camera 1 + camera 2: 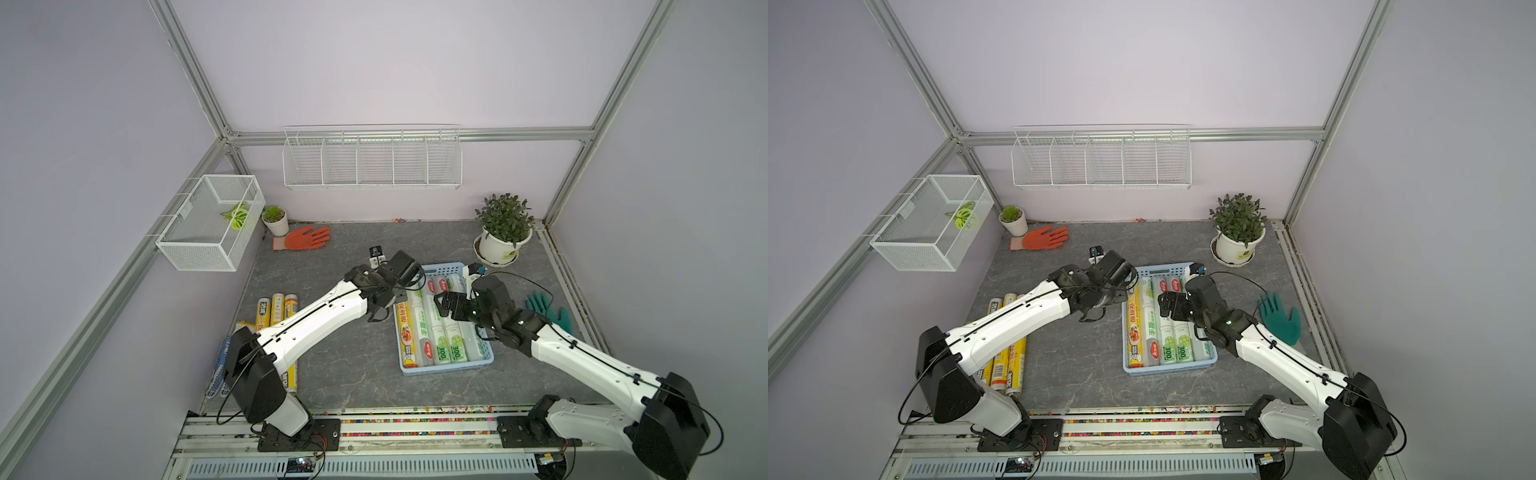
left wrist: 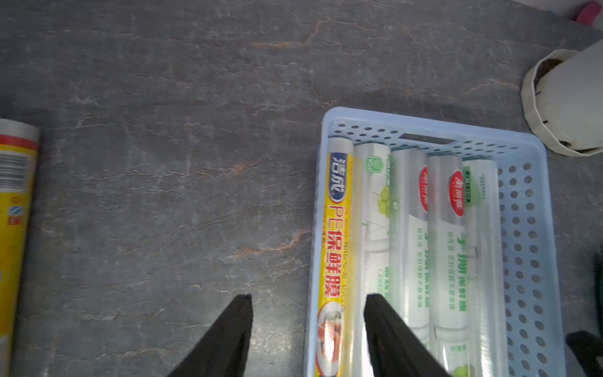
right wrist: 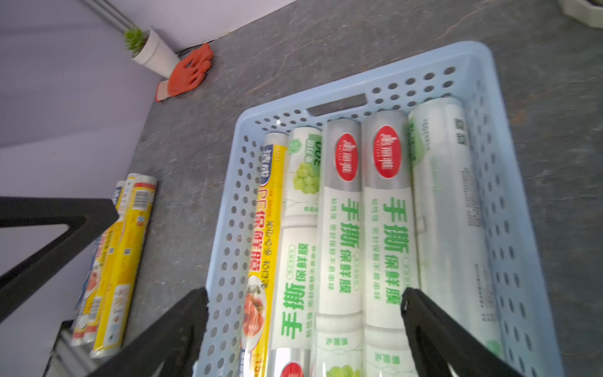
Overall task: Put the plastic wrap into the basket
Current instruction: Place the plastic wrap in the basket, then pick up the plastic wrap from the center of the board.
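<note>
White arm shells [image 1: 316,322], black joints [image 1: 255,374]

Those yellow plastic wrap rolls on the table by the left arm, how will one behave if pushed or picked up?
The yellow rolls are round and slim, so a sideways push would probably set one rolling. Their glossy film looks slippery; a grip near mid-length seems safest. Likely stiff, since they lie straight.
</note>
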You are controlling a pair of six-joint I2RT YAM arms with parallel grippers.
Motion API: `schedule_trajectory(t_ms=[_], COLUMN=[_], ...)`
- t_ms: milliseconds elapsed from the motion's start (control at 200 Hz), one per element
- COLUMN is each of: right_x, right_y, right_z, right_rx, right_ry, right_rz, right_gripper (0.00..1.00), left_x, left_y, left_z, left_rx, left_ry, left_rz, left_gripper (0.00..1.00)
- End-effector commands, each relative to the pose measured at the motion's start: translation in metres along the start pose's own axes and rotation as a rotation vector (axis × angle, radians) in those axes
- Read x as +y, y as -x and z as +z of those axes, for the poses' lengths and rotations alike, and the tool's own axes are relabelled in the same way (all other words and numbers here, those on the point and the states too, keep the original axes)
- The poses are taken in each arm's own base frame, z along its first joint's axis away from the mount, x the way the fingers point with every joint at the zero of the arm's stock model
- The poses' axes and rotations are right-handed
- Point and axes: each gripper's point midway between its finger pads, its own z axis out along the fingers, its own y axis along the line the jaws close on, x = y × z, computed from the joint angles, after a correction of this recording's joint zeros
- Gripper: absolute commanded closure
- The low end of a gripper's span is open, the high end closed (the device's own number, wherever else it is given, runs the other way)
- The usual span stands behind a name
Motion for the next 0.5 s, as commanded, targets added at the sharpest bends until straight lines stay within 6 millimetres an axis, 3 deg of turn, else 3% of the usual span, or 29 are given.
schedule_trajectory(t_ms=[0,255,495], right_x=[0.040,0.101,0.155], right_y=[0.009,-0.015,-0.050], right_z=[0.001,0.019,0.048], right_rx=[0.000,0.100,0.210], right_ry=[0.146,0.257,0.321], right_rz=[-0.087,-0.268,-0.429], right_gripper=[0.02,0.02,0.02], left_x=[0.041,0.137,0.233], left_y=[0.015,0.005,-0.023], left_z=[-0.004,-0.003,0.020], left_rx=[-0.076,-0.122,-0.062], left_ry=[0.051,0.103,0.200], left_rz=[-0.072,-0.234,-0.421], left_gripper=[0.40,0.35,0.23])
